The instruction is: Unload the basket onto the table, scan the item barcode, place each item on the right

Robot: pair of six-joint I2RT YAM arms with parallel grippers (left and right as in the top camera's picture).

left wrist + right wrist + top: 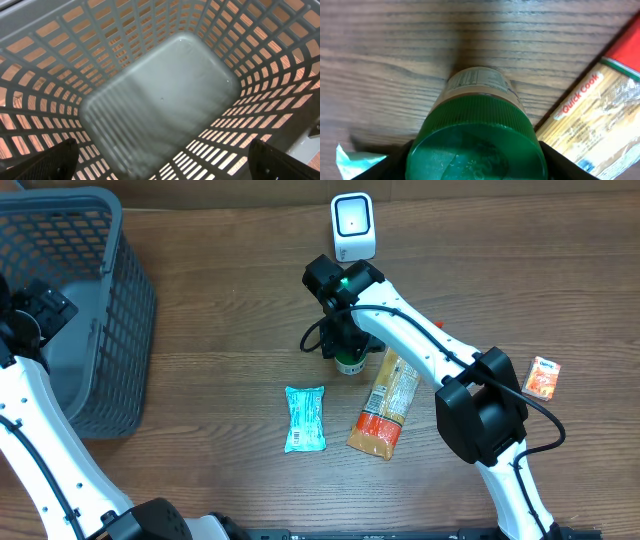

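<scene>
item: green-lidded jar [477, 85], upright on the wooden table [220, 300] about mid-table, on the near side of the white scanner [353, 225] and apart from it; printed label faces the far side in the right wrist view, no barcode legible there. holder: right gripper [475, 167], set down over the jar from above, its two dark fingers [395, 165] against opposite sides of the green lid, pinching it; the jar's base appears to rest on the table. right arm: stretched from the near right edge diagonally toward the far left, elbow block over the near right of the table, wrist bent downward above the jar and hiding most of it in the overhead view. neighbours: quick-cook pasta pack [387, 405] lying flat just to the right of the jar, angled; teal packet [305, 418] flat, near and to the left of the jar, apart from it; small orange box [543, 377] well apart at the right edge. far left: grey mesh basket [100, 330]. left arm: raised along the left edge, wrist over the basket; left gripper [162, 162] spread wide, holding nothing, pointing down into the basket's interior.
</scene>
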